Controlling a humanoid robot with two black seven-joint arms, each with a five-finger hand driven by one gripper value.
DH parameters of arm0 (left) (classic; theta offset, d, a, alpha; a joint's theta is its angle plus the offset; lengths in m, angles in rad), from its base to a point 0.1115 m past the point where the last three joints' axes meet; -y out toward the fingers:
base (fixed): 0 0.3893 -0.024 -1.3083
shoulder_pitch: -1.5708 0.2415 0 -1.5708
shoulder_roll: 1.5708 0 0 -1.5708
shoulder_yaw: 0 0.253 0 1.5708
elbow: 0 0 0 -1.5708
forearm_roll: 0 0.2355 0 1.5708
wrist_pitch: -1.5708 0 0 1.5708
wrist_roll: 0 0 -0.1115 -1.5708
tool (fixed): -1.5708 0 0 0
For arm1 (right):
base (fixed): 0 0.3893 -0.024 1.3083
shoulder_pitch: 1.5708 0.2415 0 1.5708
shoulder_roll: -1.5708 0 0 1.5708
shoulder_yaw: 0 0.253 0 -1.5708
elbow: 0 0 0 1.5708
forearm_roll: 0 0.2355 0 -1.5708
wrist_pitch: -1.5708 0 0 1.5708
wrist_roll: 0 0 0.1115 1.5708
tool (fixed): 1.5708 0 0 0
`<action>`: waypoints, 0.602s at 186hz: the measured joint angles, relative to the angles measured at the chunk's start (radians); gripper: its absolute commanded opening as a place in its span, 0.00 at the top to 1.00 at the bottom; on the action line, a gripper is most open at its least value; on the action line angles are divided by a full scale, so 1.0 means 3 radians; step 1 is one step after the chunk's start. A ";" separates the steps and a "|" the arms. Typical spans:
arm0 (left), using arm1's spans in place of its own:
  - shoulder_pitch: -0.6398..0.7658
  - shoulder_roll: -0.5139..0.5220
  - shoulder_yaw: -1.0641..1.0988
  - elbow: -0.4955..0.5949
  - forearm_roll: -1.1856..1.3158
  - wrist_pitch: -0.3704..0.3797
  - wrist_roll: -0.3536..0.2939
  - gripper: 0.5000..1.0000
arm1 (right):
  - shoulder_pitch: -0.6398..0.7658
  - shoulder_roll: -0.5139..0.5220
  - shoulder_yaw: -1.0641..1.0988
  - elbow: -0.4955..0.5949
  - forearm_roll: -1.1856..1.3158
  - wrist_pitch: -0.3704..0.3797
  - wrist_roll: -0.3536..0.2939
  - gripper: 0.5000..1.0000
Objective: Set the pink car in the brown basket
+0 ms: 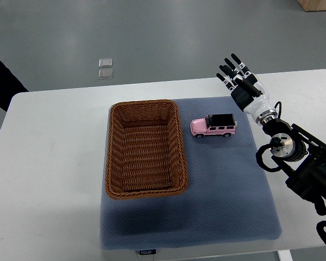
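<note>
Your left arm can't be made out for sure, and the right arm runs off the right edge, so you only see it from the forearm on. At the left edge a dark sleeve-like shape is cut off and hard to make out. Your right hand [240, 76] hangs over the far right corner of the blue mat [228, 190], fingers [232, 68] stretched straight and spread, pointing away from you, holding nothing. The pink car [213, 126], with a black roof, sits upright on the mat, side-on, just right of the brown basket [145, 148] and not touching it. The hand is near the car, just beyond it to the right, clear of it. The basket's woven inside is bare. All rests on the white table [54, 163].
</note>
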 measured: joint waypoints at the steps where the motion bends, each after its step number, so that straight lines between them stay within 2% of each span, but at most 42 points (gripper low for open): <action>1: 0.0000 0.0000 0.0000 0.0000 0.0000 0.0000 0.0000 0.00 | 0.0000 0.0000 0.0000 0.0000 0.0000 0.0000 0.0000 0.18; 59: 0.0000 0.0000 0.0006 -0.0013 0.0000 -0.0001 0.0000 0.00 | 0.0049 -0.0011 -0.0011 0.0006 -0.0237 0.0012 0.0000 0.18; 78: 0.0000 0.0000 0.0000 -0.0015 0.0000 -0.0001 -0.0001 0.00 | 0.0195 -0.0065 -0.0185 0.0012 -0.0748 0.0051 -0.0020 0.18; 112: -0.0001 0.0000 -0.0006 -0.0011 0.0000 -0.0001 -0.0002 0.00 | 0.0654 -0.0549 -0.0901 0.0121 -0.2092 0.0217 -0.0054 0.18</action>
